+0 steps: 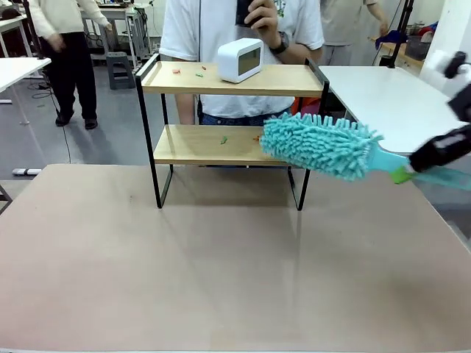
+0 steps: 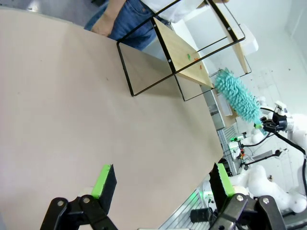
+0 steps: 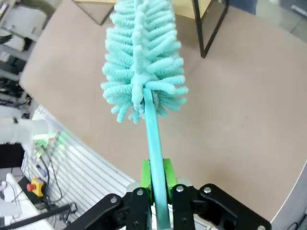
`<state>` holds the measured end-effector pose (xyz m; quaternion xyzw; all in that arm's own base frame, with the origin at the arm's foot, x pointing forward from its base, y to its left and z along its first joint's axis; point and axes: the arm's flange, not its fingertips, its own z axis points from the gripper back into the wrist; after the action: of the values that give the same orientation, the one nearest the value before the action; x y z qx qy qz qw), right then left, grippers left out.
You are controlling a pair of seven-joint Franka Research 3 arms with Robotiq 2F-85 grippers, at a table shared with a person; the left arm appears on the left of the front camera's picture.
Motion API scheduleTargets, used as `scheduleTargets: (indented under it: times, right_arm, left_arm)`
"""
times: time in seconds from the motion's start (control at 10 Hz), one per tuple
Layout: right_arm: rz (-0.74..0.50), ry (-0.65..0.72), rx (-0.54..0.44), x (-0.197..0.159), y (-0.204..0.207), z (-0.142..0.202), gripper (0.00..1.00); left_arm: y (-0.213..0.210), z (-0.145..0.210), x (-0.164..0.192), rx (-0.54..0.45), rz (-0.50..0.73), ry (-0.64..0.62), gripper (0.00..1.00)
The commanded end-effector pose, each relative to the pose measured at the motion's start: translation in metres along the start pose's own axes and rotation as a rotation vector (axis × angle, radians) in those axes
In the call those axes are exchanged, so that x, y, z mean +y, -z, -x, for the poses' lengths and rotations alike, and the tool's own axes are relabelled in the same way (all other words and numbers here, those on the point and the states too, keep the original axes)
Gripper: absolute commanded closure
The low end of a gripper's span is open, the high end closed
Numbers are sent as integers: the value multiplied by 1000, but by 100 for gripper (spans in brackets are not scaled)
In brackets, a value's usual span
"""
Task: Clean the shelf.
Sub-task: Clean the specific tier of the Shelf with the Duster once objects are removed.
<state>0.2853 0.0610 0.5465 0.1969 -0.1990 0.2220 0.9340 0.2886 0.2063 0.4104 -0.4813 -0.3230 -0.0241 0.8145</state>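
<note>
shelf [image 1: 294,79] stands at the far middle of the table [image 1: 221,265], just in front of the person [image 1: 221,22].

front view: i see a white clock [image 1: 240,59] on the top board, with small red and green bits [image 1: 176,71] to its left. one green bit [image 1: 224,140] lies on the lower board. the right gripper [image 1: 401,174] comes in from the right, clenched on the handle of a teal duster [image 1: 316,145]. the fluffy head lies over the right end of the lower board. i cannot tell if it touches the wood.

left wrist view: the left gripper [image 2: 163,179] hangs above bare table, released, its green pads wide apart with nothing between them. the shelf [image 2: 180,48] is well away from it, tilted in this picture, with the duster [image 2: 237,96] at its end.

right wrist view: the right gripper [image 3: 156,177] pinches the thin teal handle between its green pads. the duster [image 3: 144,62] head points up toward the shelf [image 3: 198,28], whose black leg stands just beside it on the table.
</note>
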Motion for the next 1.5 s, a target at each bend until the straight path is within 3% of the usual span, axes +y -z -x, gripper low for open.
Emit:
scheduleTargets:
  times: [0.0, 0.3, 0.6, 0.8, 1.4]
  right_arm:
    - [52, 74, -45, 0, 33, -45, 87]
    - [101, 181, -148, 0, 65, -65, 87]
    - [97, 188, -106, 8, 87, -72, 87]
    - [98, 208, -145, 11, 95, -77, 87]
    - [25, 171, -137, 46, 122, -103, 87]
  left_arm:
    - [1, -1, 0, -19, 14, 23, 0]
    - [1, -1, 0, -19, 14, 23, 0]
    - [1, -1, 0, -19, 14, 23, 0]
    - [1, -1, 0, -19, 14, 23, 0]
    - [1, -1, 0, -19, 14, 23, 0]
